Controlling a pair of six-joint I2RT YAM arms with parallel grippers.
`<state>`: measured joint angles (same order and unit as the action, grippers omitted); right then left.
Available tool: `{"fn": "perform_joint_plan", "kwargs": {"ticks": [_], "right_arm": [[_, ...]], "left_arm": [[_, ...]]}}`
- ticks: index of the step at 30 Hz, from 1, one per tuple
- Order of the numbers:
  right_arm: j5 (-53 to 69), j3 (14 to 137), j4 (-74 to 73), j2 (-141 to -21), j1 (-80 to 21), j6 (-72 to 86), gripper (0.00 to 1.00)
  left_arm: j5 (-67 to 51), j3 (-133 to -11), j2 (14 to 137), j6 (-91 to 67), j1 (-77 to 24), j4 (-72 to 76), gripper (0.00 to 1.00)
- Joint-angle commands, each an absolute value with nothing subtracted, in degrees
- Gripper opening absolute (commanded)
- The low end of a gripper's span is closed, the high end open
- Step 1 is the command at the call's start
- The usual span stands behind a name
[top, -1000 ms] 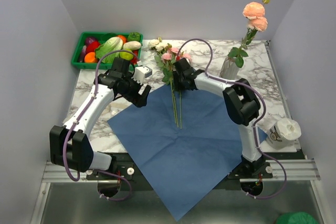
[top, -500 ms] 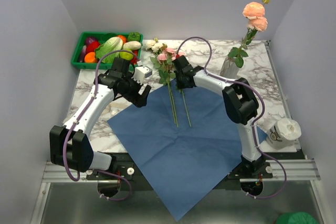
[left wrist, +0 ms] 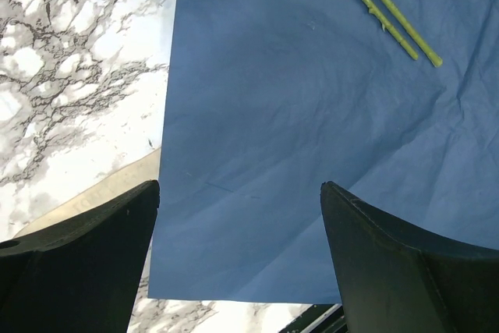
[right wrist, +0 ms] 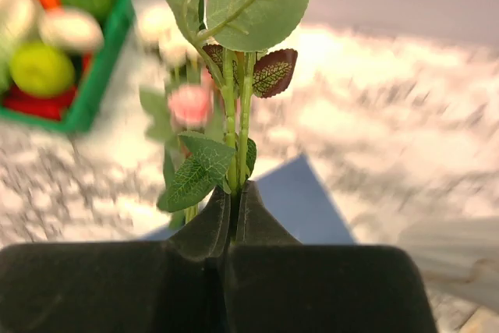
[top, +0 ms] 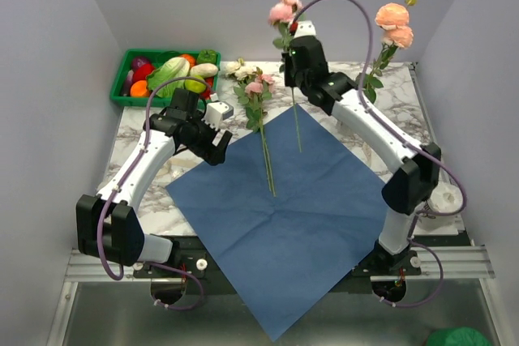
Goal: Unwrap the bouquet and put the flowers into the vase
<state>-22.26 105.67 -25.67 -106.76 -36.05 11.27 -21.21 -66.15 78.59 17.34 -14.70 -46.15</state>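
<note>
Rose point(top: 281, 12) aloft in right claw point(right wrist: 234, 196)

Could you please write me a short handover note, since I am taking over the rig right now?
Left gripper: open, empty, over the left edge of the blue paper.
Right gripper: shut on a pink rose, held upright above the table.
Vase: back right, holding peach roses.
Done: paper unwrapped and spread flat.
To do: vase the held rose, then the flowers lying at the paper's far corner.
</note>
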Motion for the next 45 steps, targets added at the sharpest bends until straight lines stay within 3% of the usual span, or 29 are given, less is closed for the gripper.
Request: {"fn": "perform_joint_plan", "kwargs": {"ticks": [1,8,15,45], "right_arm": [[-27.5,106.5,-13.7,-96.8,-36.4,0.5,0.01],[-30.0,94.6,23.4,-86.2,-32.2,-21.9,0.01],[-29.8,82.0,48.7,-83.9,-26.1,-26.8,0.01],[-28.7,69.6,58.0,-90.4,-17.1,-20.9,0.01]], "left_arm": [[-22.3,-68.0,77.3,18.1,-13.9,-46.8,0.93],[-23.1,-68.3,78.0,18.5,-12.8,-46.8,0.93],[-23.8,-68.2,78.7,18.8,-12.1,-46.4,0.93],[-25.1,-70.1,82.4,19.6,-9.9,-47.3,0.94]]}}
